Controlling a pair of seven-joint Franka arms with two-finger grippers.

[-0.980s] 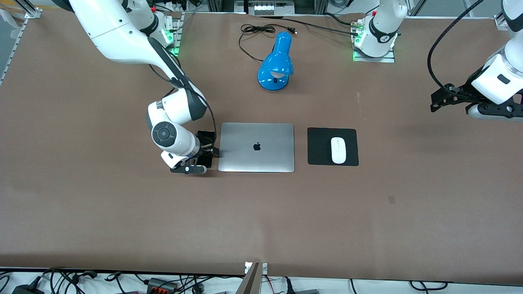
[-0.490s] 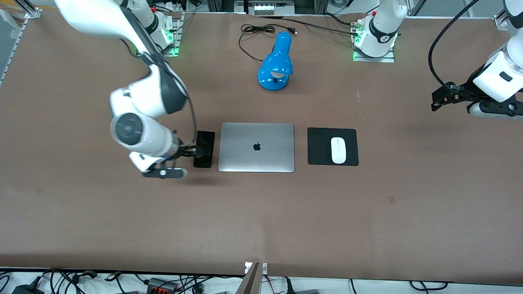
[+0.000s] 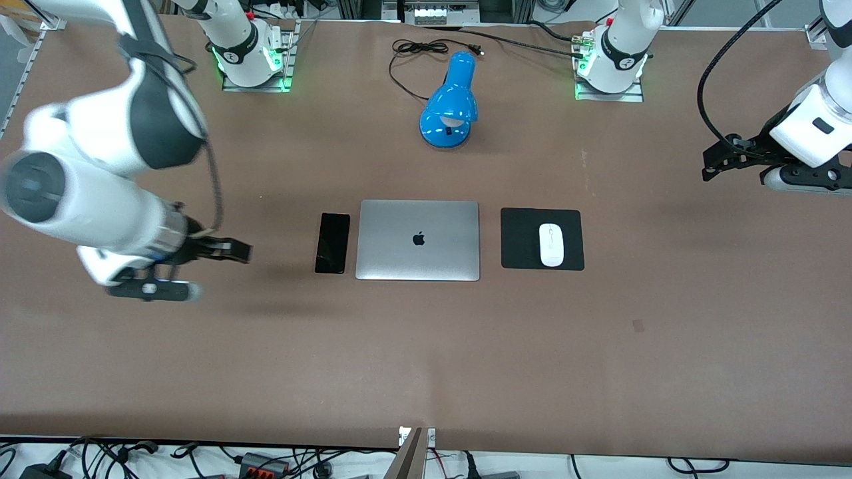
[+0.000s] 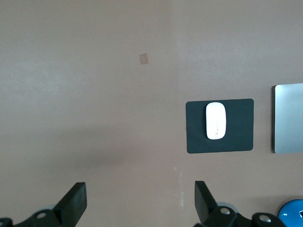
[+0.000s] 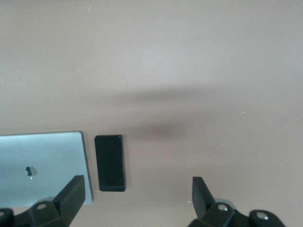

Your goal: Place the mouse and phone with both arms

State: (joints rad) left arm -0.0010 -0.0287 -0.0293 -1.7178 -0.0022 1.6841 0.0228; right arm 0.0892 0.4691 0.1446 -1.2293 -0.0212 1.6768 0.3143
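Note:
The black phone (image 3: 332,243) lies flat on the table beside the closed silver laptop (image 3: 418,239), toward the right arm's end; it also shows in the right wrist view (image 5: 110,162). The white mouse (image 3: 551,244) rests on a square black mat (image 3: 512,239) beside the laptop, toward the left arm's end; it also shows in the left wrist view (image 4: 216,120). My right gripper (image 3: 234,251) is open and empty, raised over bare table away from the phone. My left gripper (image 3: 712,166) is open and empty, up in the air near the left arm's end of the table.
A blue desk lamp (image 3: 450,103) lies farther from the front camera than the laptop, its black cord (image 3: 413,53) coiled near the table's top edge. The two arm bases stand along that edge. A small patch (image 3: 638,325) marks the table.
My right gripper has let go of the phone, which stays beside the laptop, and the arm has pulled away and up toward its own end. The left arm has hardly moved.

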